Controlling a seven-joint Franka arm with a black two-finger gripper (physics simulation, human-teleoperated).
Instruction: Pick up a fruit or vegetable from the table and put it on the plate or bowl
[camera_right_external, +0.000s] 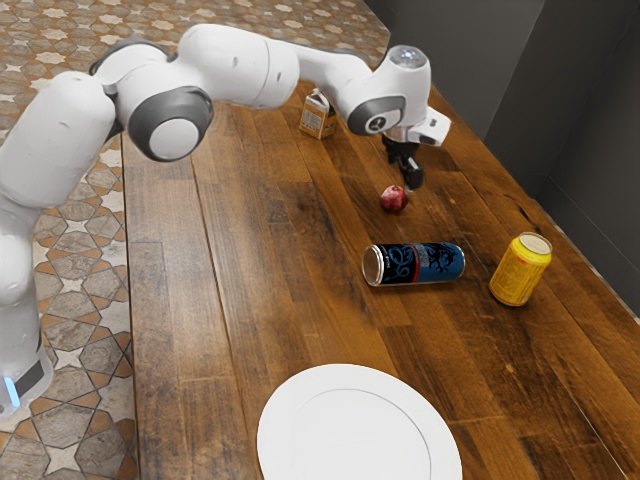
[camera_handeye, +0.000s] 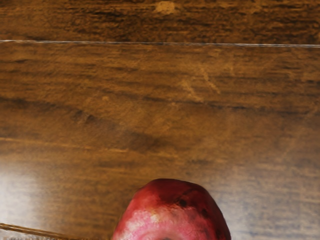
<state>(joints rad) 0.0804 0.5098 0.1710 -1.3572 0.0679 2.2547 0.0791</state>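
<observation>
Wrist view cuts off the red fruit just under the gripper — roundish, no clear long axis — jaws' state I cannot tell

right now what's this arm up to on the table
The robot arm has its gripper close above a small red fruit, which sits on the wooden table, not yet lifted. The white plate it is meant for is at the near edge. A blue can lies on its side between fruit and plate. A yellow can stands upright to the exterior view's right of the blue one, and a small carton stands at the far end.
</observation>
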